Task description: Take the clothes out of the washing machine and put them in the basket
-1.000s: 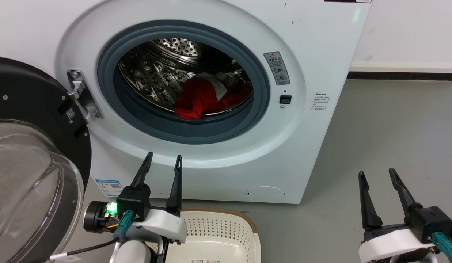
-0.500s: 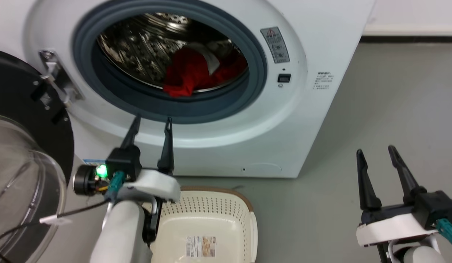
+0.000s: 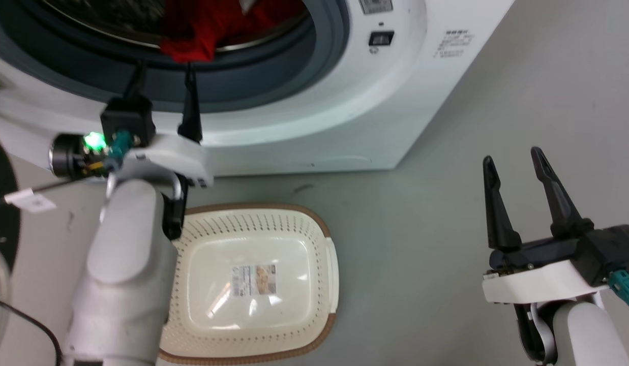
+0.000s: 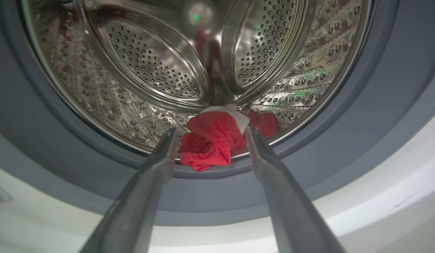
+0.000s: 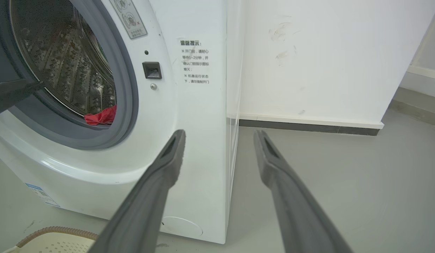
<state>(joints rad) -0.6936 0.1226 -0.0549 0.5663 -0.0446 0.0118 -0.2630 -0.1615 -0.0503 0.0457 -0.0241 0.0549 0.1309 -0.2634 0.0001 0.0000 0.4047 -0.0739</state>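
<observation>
Reach step: left gripper (image 4: 211, 130), fingers wide and empty, at the washing machine (image 3: 345, 117) porthole (image 4: 396, 105); red clothes (image 4: 212, 147) lie just inside, on the drum (image 4: 150, 70) front lip. Next move, by judgement: advance, pinch fabric. Right gripper (image 3: 512, 157) spread, empty; basket (image 3: 253, 212) before the machine.

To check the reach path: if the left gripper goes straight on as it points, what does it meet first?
Most likely the clothes, heaped at the front of the drum, framed by the open left gripper; depth is unclear.
</observation>
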